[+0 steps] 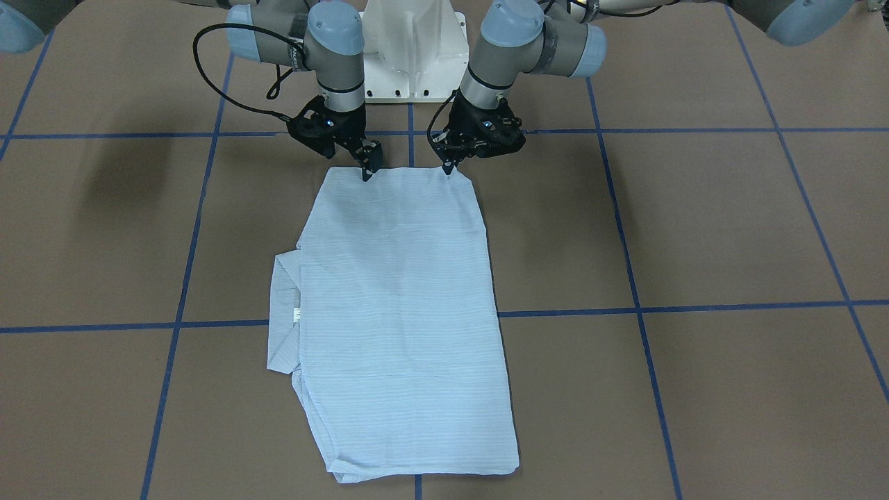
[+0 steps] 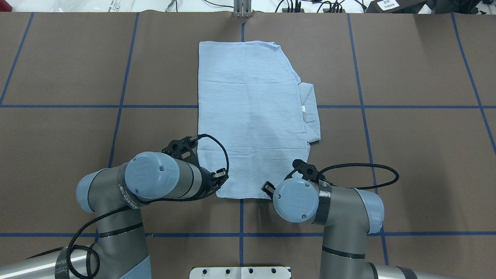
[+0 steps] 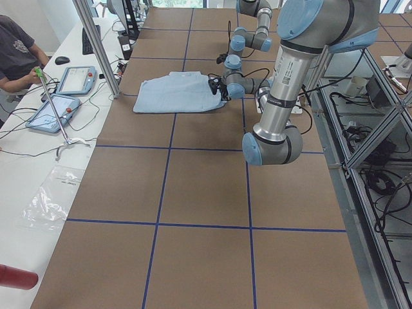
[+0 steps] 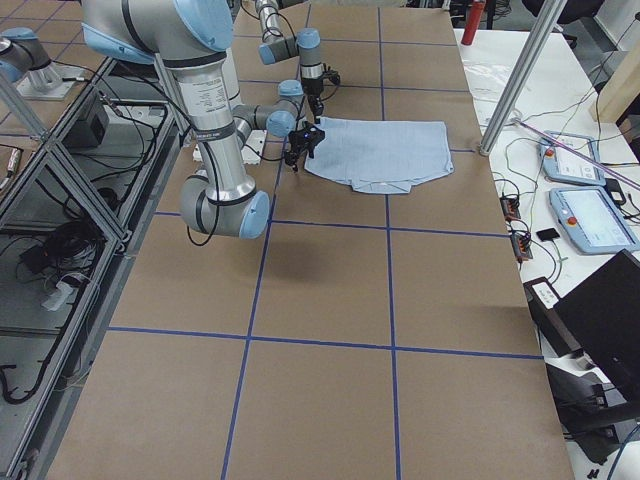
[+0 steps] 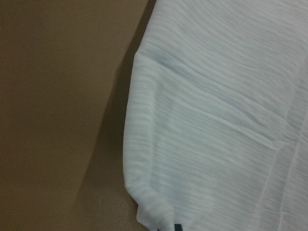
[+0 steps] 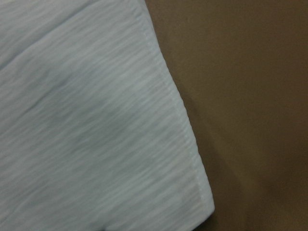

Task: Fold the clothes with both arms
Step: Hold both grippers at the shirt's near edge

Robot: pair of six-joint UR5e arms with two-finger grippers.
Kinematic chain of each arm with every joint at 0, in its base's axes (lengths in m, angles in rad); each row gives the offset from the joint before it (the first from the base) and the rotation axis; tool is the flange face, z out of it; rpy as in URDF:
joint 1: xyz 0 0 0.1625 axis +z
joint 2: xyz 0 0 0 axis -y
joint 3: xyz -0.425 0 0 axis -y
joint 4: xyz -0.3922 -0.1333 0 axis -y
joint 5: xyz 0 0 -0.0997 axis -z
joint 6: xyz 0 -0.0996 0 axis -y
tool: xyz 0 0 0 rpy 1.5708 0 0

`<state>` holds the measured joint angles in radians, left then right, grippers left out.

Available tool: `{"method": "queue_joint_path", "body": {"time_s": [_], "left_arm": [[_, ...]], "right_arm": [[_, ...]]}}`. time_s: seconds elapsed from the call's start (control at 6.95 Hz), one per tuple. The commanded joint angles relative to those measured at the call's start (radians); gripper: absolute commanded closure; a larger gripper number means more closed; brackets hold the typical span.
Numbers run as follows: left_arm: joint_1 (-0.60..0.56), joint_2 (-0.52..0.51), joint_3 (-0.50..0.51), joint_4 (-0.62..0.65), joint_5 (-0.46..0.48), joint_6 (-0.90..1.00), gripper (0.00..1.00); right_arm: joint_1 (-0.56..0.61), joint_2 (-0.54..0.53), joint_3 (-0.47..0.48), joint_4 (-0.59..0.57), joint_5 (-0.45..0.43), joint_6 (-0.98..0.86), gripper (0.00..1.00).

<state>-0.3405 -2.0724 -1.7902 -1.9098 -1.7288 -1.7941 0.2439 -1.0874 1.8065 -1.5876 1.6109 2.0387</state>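
The light-blue shirt [image 1: 403, 298] lies flat on the brown table, folded into a long rectangle, with a collar part sticking out at one side [image 2: 310, 112]. It also shows in the overhead view [image 2: 252, 116]. My left gripper [image 1: 449, 168] is down at one corner of the shirt's edge nearest the robot. Its fingers are together and pinch the fabric; it also shows from overhead [image 2: 221, 175]. My right gripper [image 1: 367, 173] is wide open on the same edge near the other corner [image 2: 266, 188]. Both wrist views show only shirt fabric [image 5: 216, 120] [image 6: 86, 120] and table.
The white pedestal base [image 1: 415, 62] stands just behind the grippers. Blue tape lines [image 1: 694, 305] grid the table. A side bench with tablets [image 3: 77, 80] and a seated person [image 3: 16, 51] lies beyond the table's far edge.
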Motion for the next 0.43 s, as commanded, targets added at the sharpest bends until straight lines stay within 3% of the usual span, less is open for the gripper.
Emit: {"method": "queue_joint_path", "body": {"time_s": [0.0, 0.29], "left_arm": [[0.0, 0.0, 0.0, 0.0, 0.0, 0.001, 1.0], [0.0, 0.002, 0.0, 0.0, 0.0, 0.001, 1.0]], "right_arm": [[-0.002, 0.001, 0.001, 0.0, 0.0, 0.0, 0.02], [0.005, 0.003, 0.01, 0.0, 0.0, 0.0, 0.04]]}}
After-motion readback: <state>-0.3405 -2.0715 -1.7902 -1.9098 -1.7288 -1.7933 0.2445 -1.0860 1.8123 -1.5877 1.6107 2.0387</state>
